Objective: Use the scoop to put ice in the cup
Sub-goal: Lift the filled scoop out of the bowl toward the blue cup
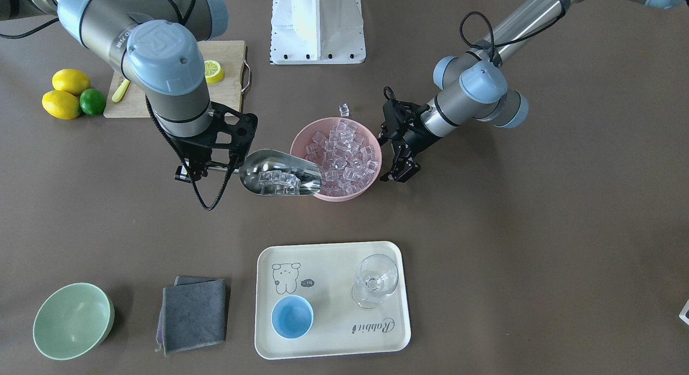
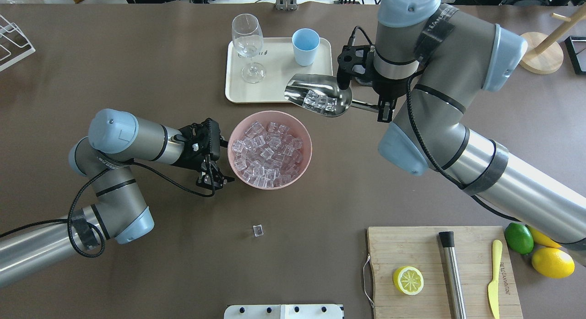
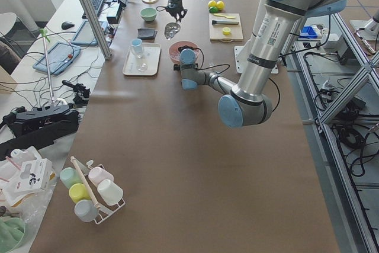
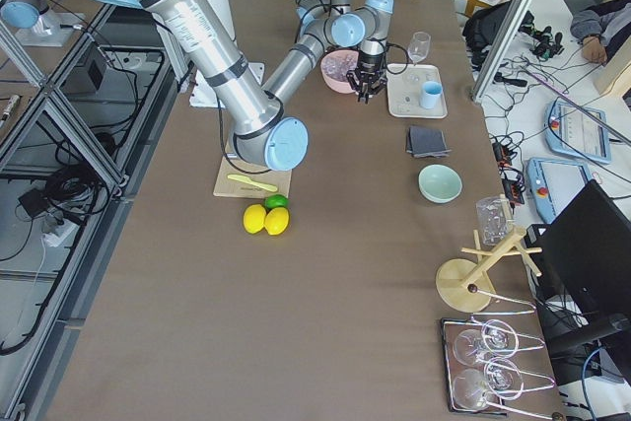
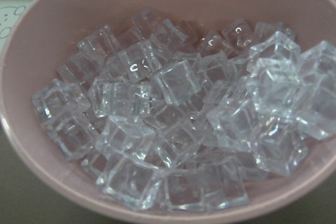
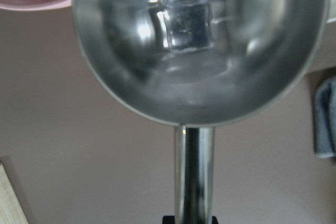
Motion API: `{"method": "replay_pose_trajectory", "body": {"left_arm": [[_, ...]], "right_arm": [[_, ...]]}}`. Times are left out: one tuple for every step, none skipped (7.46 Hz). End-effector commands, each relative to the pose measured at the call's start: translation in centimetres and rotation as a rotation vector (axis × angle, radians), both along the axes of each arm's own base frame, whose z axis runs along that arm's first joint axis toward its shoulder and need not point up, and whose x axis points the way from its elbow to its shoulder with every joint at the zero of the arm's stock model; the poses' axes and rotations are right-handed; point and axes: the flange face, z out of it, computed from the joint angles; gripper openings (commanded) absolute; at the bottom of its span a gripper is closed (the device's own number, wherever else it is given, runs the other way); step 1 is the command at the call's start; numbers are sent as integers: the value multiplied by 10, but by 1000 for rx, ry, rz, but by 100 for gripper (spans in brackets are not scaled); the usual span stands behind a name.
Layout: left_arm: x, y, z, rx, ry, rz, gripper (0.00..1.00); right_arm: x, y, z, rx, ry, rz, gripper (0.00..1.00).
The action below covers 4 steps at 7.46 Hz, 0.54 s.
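While the right gripper (image 1: 212, 169) pinches the scoop (image 1: 280, 173), ice (image 1: 277, 182) sits in it at 9 o'clock of the pink bowl (image 1: 350, 195); the cup (image 1: 292, 317) stands at 6 o'clock. From above, the left gripper (image 2: 214, 179) is spread, empty, at 9 o'clock.

The bench (image 1: 538, 230) is plain dull brown. The pink bowl (image 1: 344, 196) holds clear ice (image 1: 342, 149) with a faint pinkish sheen; the scoop (image 1: 269, 161) beside it is mirror-bright steel. The left tool (image 1: 398, 175) and right tool (image 2: 382, 110), either side of the pink bowl, are black. Away from the pink bowl, the cream tray (image 1: 334, 267) bears a black line-drawn cartoon animal and the script "Rabbit"; on it the cup (image 1: 292, 317) is light blue, the glass (image 1: 375, 281) clear. Farther from the pink bowl: a grey cloth (image 1: 195, 313), a pale green bowl (image 1: 72, 321), yellow lemons (image 1: 61, 104), a green lime (image 1: 92, 101), a tan wooden board (image 1: 231, 57)
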Motion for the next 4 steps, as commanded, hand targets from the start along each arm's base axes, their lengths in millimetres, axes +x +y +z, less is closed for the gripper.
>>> {"method": "replay_pose_trajectory", "body": {"left_arm": [[-5, 2, 4, -3, -1, -1, 99], [-5, 3, 5, -4, -3, 1, 99], [-8, 6, -3, 2, 6, 1, 99], [-12, 9, -13, -11, -9, 13, 99]], "right_arm": [[67, -39, 14, -110, 87, 136, 0], [75, -63, 25, -151, 115, 178, 0], [71, -90, 22, -191, 147, 198, 0], [62, -114, 15, -221, 177, 194, 0]]}}
